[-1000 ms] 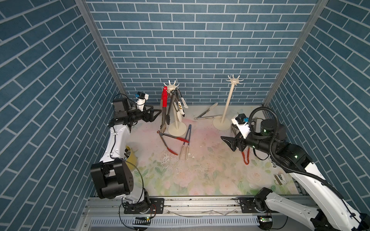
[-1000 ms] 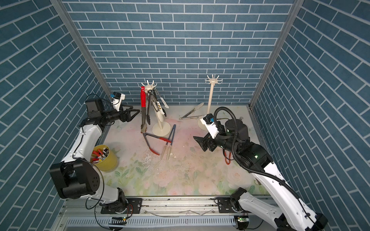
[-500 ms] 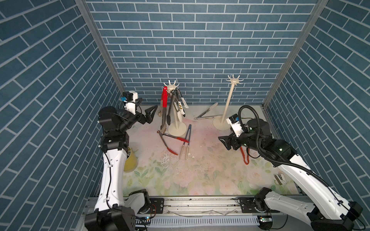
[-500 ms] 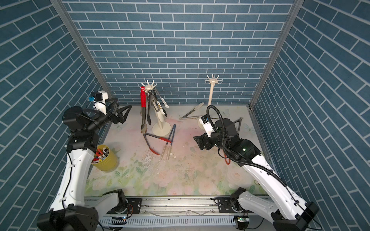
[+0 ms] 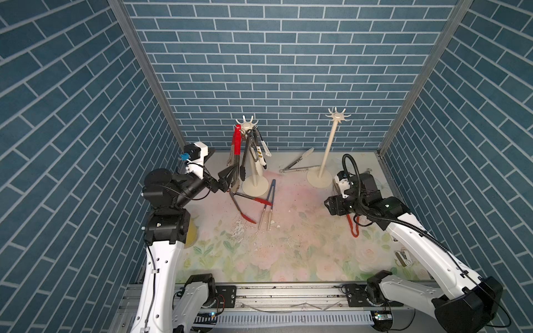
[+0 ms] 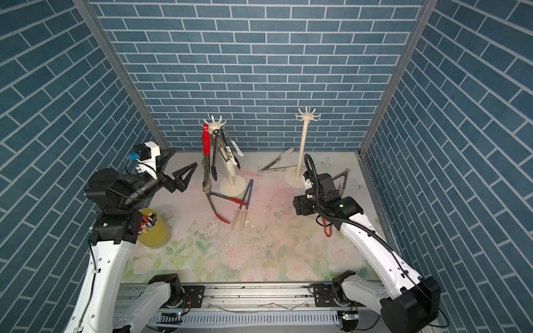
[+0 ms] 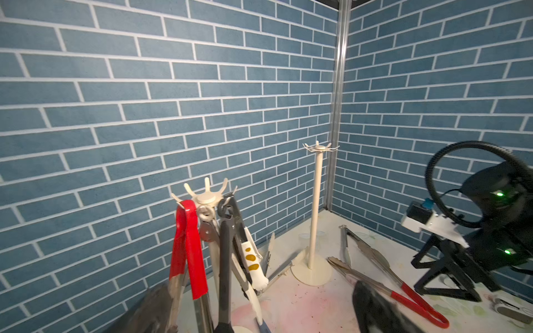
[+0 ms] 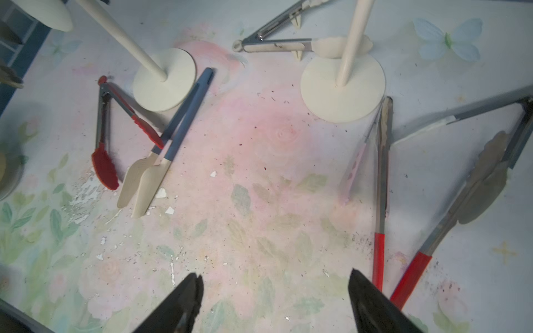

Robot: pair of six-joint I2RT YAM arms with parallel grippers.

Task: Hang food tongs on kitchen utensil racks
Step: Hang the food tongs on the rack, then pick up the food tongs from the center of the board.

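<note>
The right arm [image 5: 372,206] hides much of the red-handled tongs [image 5: 354,231].

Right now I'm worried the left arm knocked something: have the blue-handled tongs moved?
No. The blue-handled tongs still lie with their hinge end beside the loaded rack's base, exactly as before.

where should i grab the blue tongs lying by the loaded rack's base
Probably the blue tongs mid-handle, from straight above, jaws across both arms: they lie flat and nearly closed. The hinge end crowds the rack base, and red-tipped tongs touch them near the cream tips.
</note>
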